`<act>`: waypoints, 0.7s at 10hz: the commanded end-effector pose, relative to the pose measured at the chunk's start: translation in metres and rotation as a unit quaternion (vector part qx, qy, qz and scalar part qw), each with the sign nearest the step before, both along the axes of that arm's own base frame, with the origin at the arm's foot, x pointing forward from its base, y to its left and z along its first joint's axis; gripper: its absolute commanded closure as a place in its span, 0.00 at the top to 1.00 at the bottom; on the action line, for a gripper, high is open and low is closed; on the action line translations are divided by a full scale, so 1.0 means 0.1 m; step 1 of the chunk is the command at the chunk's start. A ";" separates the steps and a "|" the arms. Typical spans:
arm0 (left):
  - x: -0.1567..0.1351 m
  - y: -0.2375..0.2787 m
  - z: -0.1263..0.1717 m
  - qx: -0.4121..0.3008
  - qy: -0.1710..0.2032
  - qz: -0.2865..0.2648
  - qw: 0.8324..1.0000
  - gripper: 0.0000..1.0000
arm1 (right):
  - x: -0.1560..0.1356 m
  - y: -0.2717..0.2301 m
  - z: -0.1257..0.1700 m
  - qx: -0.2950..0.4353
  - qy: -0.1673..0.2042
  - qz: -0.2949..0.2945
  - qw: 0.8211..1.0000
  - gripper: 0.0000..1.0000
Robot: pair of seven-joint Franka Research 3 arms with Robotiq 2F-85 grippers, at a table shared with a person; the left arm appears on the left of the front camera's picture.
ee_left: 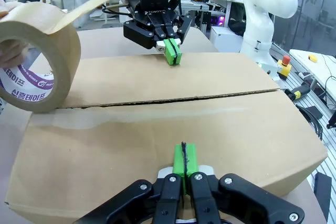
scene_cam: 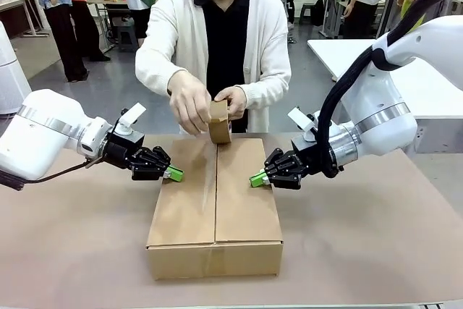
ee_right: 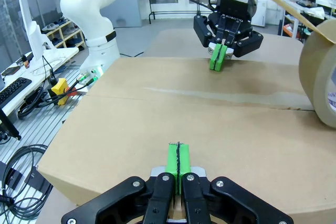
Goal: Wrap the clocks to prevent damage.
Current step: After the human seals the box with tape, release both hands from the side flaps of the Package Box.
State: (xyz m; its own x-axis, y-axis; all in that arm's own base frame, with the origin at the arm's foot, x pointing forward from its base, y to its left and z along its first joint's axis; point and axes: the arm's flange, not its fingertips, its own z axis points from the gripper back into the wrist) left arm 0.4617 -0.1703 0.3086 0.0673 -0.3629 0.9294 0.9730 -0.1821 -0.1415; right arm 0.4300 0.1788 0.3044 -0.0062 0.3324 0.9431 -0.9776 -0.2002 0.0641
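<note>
Your cardboard box (scene_cam: 215, 208) sits mid-table, flaps shut, the clocks presumably inside; the left gripper (scene_cam: 173, 174) and right gripper (scene_cam: 257, 179), jaws closed on nothing, rest at its left and right edges, seemingly pinning the flaps flat. At the far end, the person's hands (scene_cam: 189, 100) set a tape roll (scene_cam: 220, 122) on the seam, likely to seal it.

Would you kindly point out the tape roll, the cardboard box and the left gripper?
tape roll (scene_cam: 220, 125), front view, outer side.
cardboard box (scene_cam: 246, 195), front view, right top flap.
left gripper (scene_cam: 174, 174), front view, green fingertips.
</note>
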 end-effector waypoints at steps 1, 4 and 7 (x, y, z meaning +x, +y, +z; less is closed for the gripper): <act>0.01 -0.01 -0.04 -0.002 0.004 0.005 1.000 0.00 | -0.01 0.01 -0.03 -0.004 0.001 0.000 1.000 0.01; 0.01 -0.01 -0.04 -0.002 0.004 0.005 1.000 0.00 | -0.01 0.01 -0.03 -0.004 0.001 0.000 1.000 0.01; 0.01 -0.01 -0.04 -0.002 0.004 0.005 1.000 0.00 | -0.01 0.01 -0.03 -0.004 0.001 0.000 1.000 0.01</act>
State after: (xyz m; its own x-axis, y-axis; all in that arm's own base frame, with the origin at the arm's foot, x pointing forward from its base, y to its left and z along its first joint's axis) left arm 0.4617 -0.1703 0.3086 0.0673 -0.3628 0.9294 0.9730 -0.1821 -0.1415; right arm 0.4300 0.1788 0.3044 -0.0062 0.3324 0.9431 -0.9776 -0.2002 0.0641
